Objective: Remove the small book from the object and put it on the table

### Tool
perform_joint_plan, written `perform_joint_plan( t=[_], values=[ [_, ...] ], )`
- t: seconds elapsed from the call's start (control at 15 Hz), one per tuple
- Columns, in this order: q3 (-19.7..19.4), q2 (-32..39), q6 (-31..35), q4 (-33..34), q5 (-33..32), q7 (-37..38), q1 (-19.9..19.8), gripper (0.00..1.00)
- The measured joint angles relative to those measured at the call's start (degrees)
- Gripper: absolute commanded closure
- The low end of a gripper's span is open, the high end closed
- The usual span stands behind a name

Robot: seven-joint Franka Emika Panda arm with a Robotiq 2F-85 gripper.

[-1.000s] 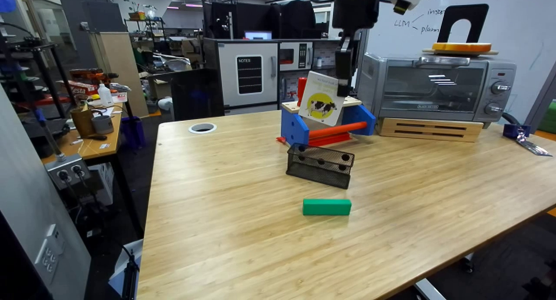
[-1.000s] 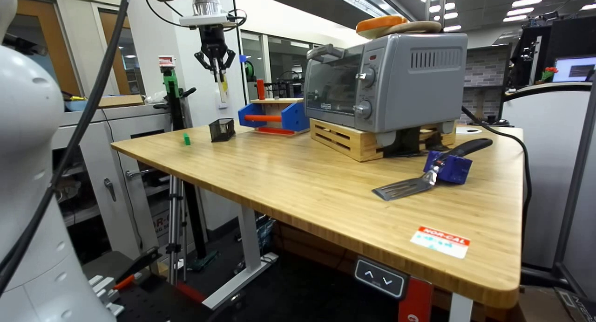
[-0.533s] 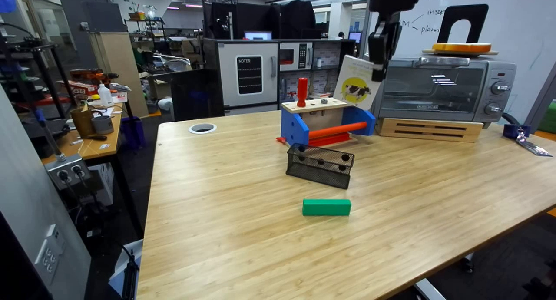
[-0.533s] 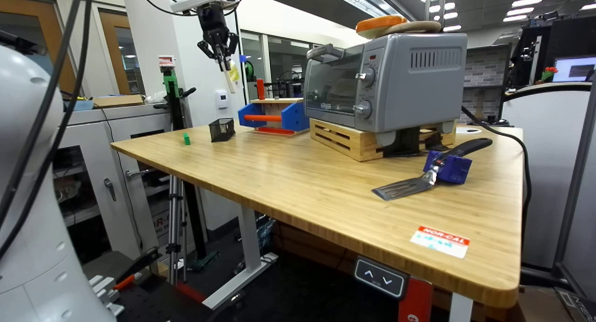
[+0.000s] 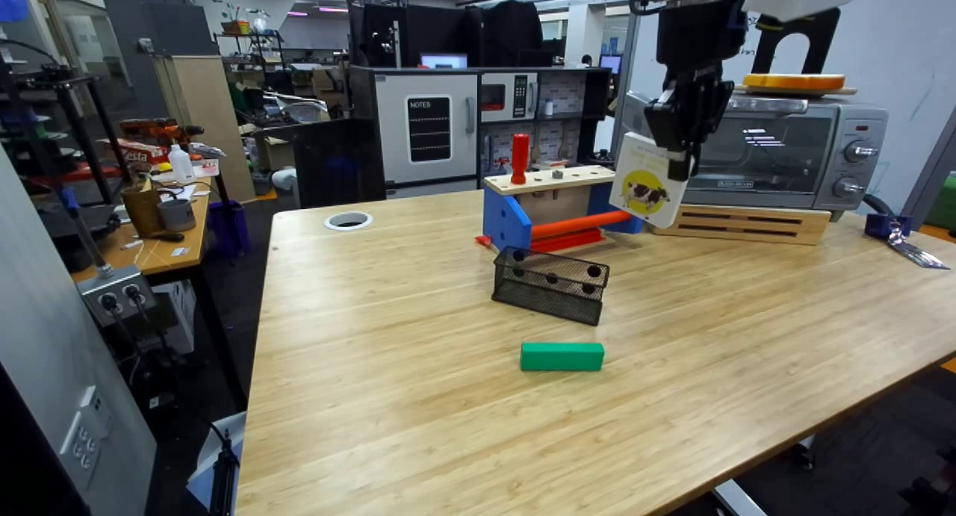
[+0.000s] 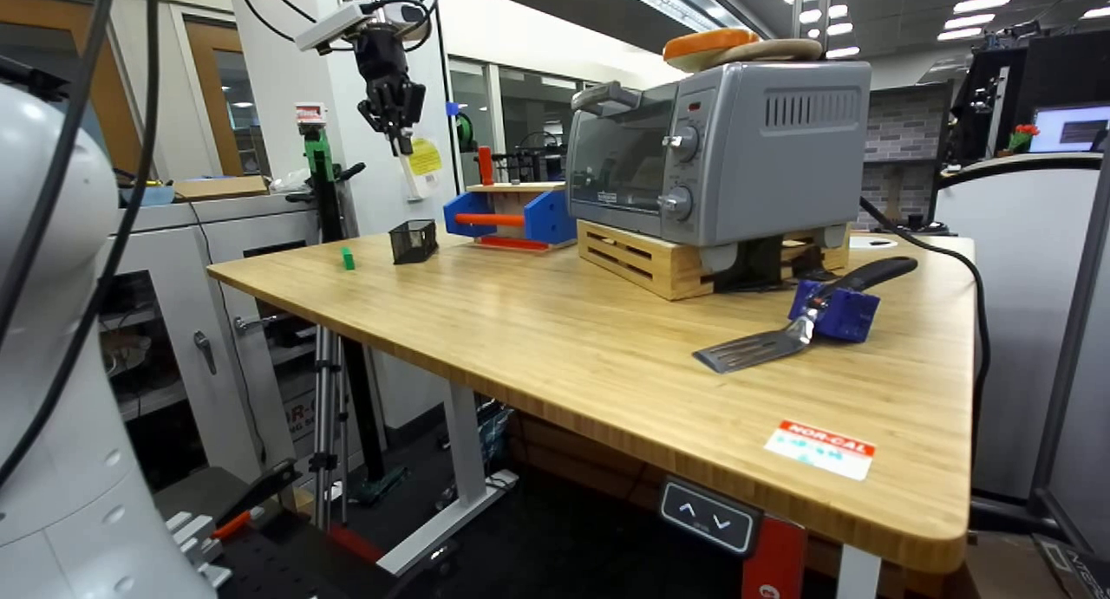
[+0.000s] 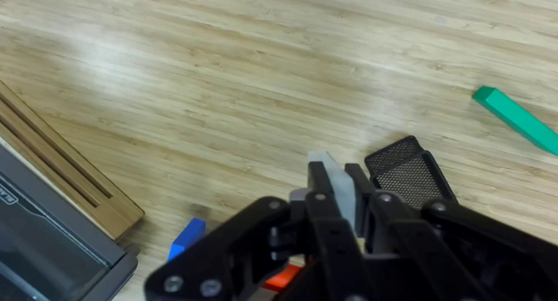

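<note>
The small book (image 5: 644, 195) has a white cover with a cow on a yellow circle. My gripper (image 5: 681, 165) is shut on its upper edge and holds it tilted in the air above the table (image 5: 418, 396). In an exterior view the gripper (image 6: 401, 144) has the book (image 6: 425, 167) hanging below it, apart from the rack. In the wrist view the book's pale edge (image 7: 342, 187) lies between the fingertips of the gripper (image 7: 335, 166). The object, a black mesh rack (image 5: 549, 296), stands on the table; it also shows in the wrist view (image 7: 412, 179).
A blue-and-orange toy bench (image 5: 508, 213) with a red peg stands behind the rack. A toaster oven (image 5: 754, 154) on a wooden crate (image 5: 747, 225) stands beside it. A green block (image 5: 562, 356) lies in front of the rack. A spatula (image 6: 763, 348) lies on the table.
The gripper and book have moved from in front of the toy bench towards the toaster oven, first up and then lower. The book's cover has turned more into view. Rack and block have not moved.
</note>
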Motion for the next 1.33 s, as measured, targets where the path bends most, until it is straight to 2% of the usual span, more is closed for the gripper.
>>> perform_joint_plan(
  t=[0.33, 0.8, 1.33],
  values=[
    [0.52, 0.16, -0.03, -0.69, 1.18, 7.45, 0.02, 0.96],
    [0.34, 0.58, 0.18, -5.48, 7.30, 22.73, -0.10, 0.96],
    [0.63, 0.08, 3.81, -10.35, 15.35, 31.12, 0.00, 0.96]
  ],
)
